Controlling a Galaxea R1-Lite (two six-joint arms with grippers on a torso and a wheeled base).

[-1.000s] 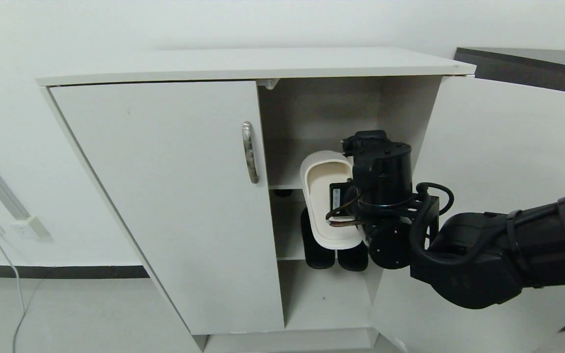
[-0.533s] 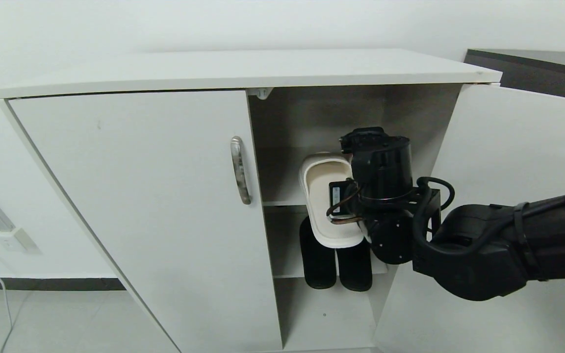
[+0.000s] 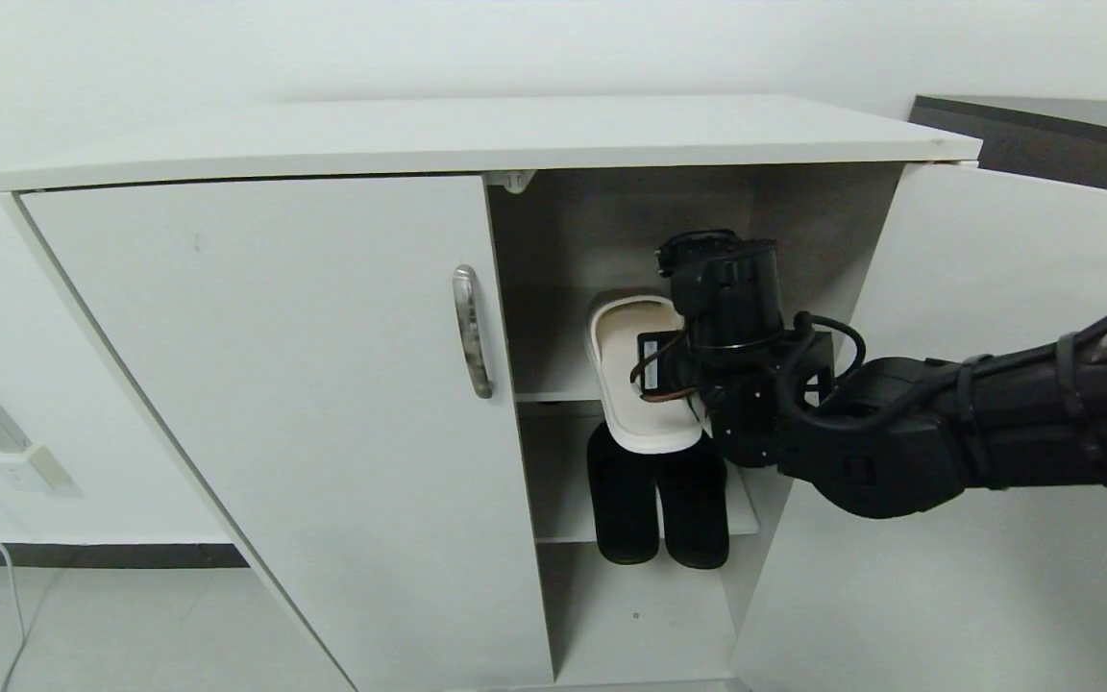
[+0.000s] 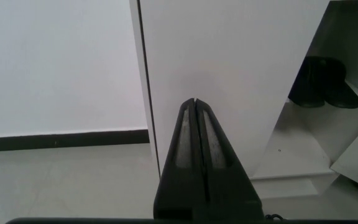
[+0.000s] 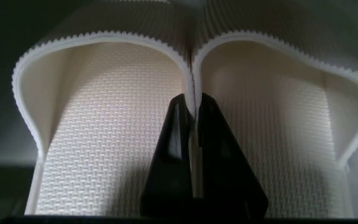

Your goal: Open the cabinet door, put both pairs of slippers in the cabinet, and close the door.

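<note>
- Right end effector point(image 5: 195, 102) clamps the pair of cream textured foam slippers point(image 5: 104, 137) by their touching inner edges, inside the open white two-door cabinet point(image 3: 477, 135).
- Left end effector point(image 4: 195, 106): fingers together, empty.

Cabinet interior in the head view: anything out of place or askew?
Yes: the black slippers overhang the front edge of their shelf and might foul the door. The white slippers are pinched together in the right tool.
</note>
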